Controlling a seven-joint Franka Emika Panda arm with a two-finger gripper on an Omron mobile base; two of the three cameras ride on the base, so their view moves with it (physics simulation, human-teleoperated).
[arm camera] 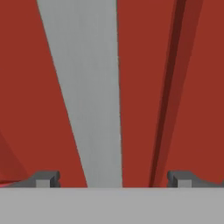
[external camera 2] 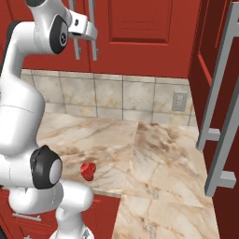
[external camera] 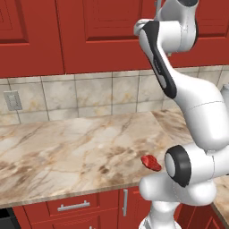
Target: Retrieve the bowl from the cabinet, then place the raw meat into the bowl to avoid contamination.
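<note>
My gripper [arm camera: 113,179] is open, and its two fingertips [arm camera: 46,178] stand on either side of a long vertical silver bar handle [arm camera: 87,87] on a door of the red cabinet [arm camera: 144,87]. In the right base view the hand is raised against the pair of handles [external camera 2: 94,46] on the shut doors of the cabinet [external camera 2: 140,32]. The raw meat [external camera: 151,163] [external camera 2: 87,170], a small glossy red lump, lies on the marble counter [external camera: 67,152] near its front edge, close to the arm's base. The bowl is hidden.
A wall socket [external camera: 12,100] [external camera 2: 179,100] sits in the tiled backsplash. Red drawers with short horizontal handles [external camera: 74,206] run below the counter. Close on the right stands another red door with a long silver bar handle [external camera 2: 224,116].
</note>
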